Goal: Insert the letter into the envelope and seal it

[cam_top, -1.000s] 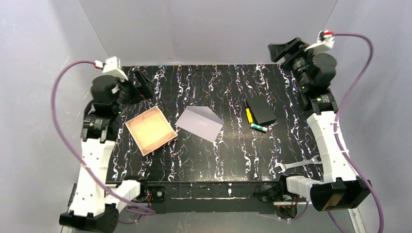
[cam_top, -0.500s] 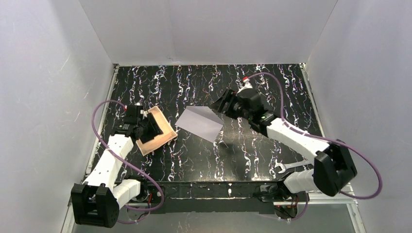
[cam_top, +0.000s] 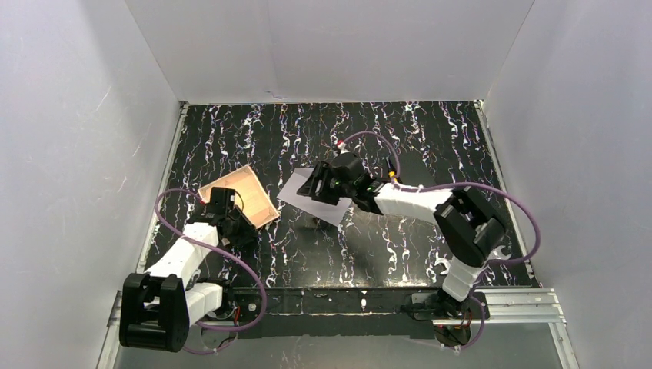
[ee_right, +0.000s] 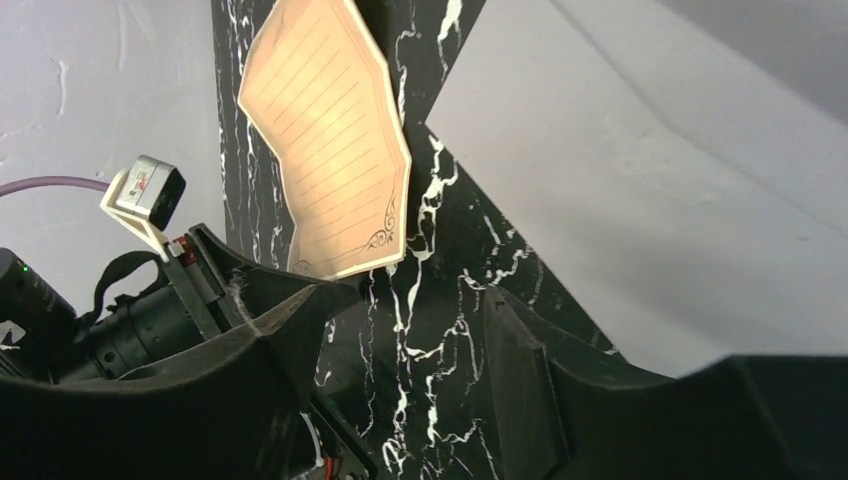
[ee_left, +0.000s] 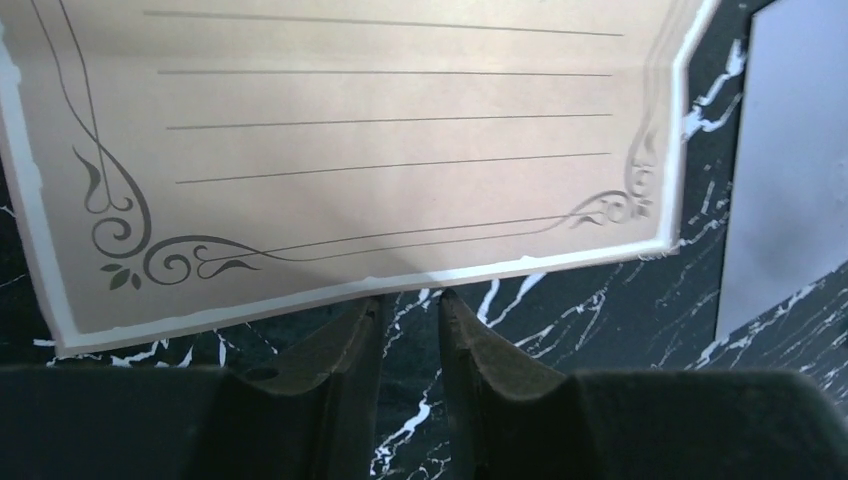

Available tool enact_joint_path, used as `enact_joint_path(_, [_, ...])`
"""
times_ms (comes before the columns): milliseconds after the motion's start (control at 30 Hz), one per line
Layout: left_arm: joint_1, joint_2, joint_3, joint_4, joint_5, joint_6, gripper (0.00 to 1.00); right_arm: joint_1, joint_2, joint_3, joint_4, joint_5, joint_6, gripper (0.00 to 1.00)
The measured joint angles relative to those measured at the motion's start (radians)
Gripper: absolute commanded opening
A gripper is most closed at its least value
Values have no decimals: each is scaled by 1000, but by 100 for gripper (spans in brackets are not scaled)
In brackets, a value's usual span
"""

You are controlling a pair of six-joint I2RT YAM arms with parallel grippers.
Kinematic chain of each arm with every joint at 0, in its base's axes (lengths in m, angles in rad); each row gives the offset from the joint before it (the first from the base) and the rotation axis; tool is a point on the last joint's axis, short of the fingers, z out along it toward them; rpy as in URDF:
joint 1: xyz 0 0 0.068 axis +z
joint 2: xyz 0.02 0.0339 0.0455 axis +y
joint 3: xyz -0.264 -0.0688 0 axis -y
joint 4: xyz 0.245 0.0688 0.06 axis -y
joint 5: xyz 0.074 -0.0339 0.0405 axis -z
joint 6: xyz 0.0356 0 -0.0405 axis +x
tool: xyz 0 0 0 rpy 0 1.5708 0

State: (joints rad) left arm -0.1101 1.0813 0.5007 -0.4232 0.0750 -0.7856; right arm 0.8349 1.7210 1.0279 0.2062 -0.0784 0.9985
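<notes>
The cream-tan letter [cam_top: 238,192] lies flat at the table's left, its ruled lines and scrollwork filling the left wrist view [ee_left: 380,150]. My left gripper [cam_top: 232,218] is low at the letter's near edge. Its jaws [ee_left: 410,297] stand a narrow gap apart with only table between them, the tips just under the paper's edge. To the right lies the pale envelope [cam_top: 300,196], also in the left wrist view [ee_left: 790,150]. My right gripper [cam_top: 323,184] hovers over the envelope's upper left, open [ee_right: 405,310], above the dark strip between letter [ee_right: 330,150] and envelope [ee_right: 680,200].
A silver wrench [cam_top: 444,266] lies near the right arm's base. A yellow item [cam_top: 394,175] peeks out behind the right forearm. White walls enclose the black marbled table [cam_top: 307,254] on three sides. The left arm's wrist [ee_right: 100,320] shows close by in the right wrist view.
Both arms swung in from the back corners. The left came down to the letter's near edge and its jaws narrowed. The right reached across over the envelope.
</notes>
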Motion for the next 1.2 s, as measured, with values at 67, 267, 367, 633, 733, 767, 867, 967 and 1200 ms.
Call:
enact_joint_path(67, [0,11,-20,21,-4,-13,21,22,34,21,4,0,16,70])
enact_joint_path(267, [3,41,-34,86,32,-52,17,81,191,103,19,-41,45,69])
enact_joint_path(367, [4,59,-29,101,61,-51,18,98,254,128,30,-68,51,71])
enact_joint_path(633, [4,-148,-25,13,145,-3,15,105,336,201,103,-111,134,72])
enact_joint_path(733, [3,-270,-4,-35,146,12,16,105,388,235,153,-130,198,70])
enact_joint_path(767, [3,-297,10,-55,142,18,16,105,407,249,158,-135,211,69])
enact_joint_path(867, [3,-311,59,-105,99,35,16,108,455,297,148,-143,253,65])
enact_joint_path(967, [5,-229,141,-166,29,52,14,114,467,335,107,-132,259,53])
enact_joint_path(1200, [10,-95,250,-240,-32,92,19,117,504,370,76,-132,285,34])
